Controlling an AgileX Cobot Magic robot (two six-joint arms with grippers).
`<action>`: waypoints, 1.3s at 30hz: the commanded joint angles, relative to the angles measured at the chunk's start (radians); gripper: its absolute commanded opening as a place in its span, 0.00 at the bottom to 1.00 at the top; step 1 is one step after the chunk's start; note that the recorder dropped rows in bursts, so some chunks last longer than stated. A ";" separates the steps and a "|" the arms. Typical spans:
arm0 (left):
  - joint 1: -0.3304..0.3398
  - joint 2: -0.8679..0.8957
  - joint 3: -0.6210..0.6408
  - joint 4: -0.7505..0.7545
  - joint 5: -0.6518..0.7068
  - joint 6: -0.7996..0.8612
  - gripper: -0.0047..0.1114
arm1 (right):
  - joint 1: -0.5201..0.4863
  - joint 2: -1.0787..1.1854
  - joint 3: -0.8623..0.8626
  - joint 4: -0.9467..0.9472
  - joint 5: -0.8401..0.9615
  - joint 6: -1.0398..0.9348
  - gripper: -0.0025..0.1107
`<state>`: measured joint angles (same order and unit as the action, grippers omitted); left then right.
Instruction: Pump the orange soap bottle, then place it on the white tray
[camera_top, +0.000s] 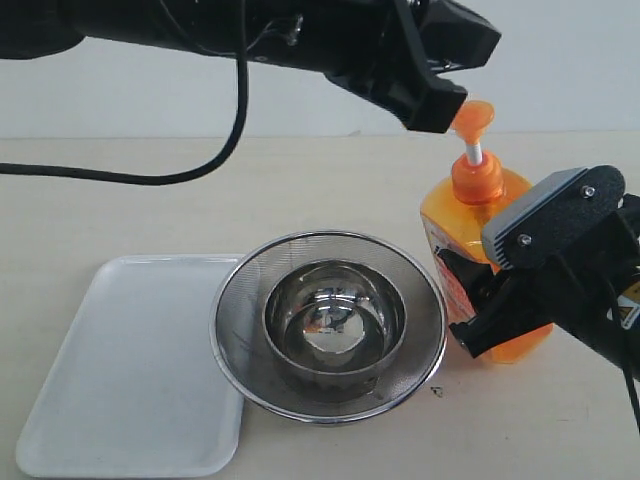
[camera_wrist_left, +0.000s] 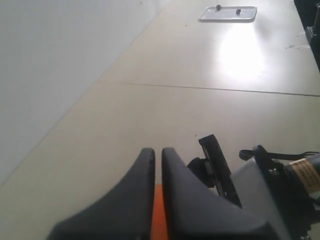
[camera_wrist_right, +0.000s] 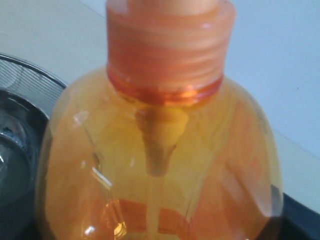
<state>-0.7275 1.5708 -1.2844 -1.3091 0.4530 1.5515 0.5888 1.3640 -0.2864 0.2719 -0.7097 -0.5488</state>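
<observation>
Exterior is looking down over the surface (camera_top: 120, 190); left wrist is facing past its jaws; right wrist is crowding the bottle (camera_wrist_right: 160, 175), shared with exterior.

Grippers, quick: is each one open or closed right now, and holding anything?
Left gripper: shut, fingers together, tips at the pump head.
Right gripper: shut on the orange soap bottle, around its body.

The pale beige surface (camera_top: 300, 190) carries a flat white rectangular plastic tray (camera_top: 120, 380), a round steel mesh strainer (camera_top: 235, 320) and a tall translucent orange soap bottle (camera_top: 460, 220).
</observation>
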 joint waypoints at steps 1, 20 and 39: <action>-0.006 0.006 -0.008 0.149 0.023 -0.154 0.08 | 0.001 -0.005 -0.004 0.000 -0.003 -0.003 0.02; -0.006 0.012 -0.008 0.282 0.019 -0.263 0.08 | 0.001 -0.005 -0.004 -0.028 0.049 -0.005 0.02; -0.006 0.048 -0.055 0.278 0.007 -0.250 0.08 | 0.001 -0.005 -0.004 -0.031 0.072 -0.005 0.02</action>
<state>-0.7281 1.6180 -1.3281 -1.0295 0.4618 1.3005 0.5888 1.3640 -0.2898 0.2505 -0.6859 -0.5481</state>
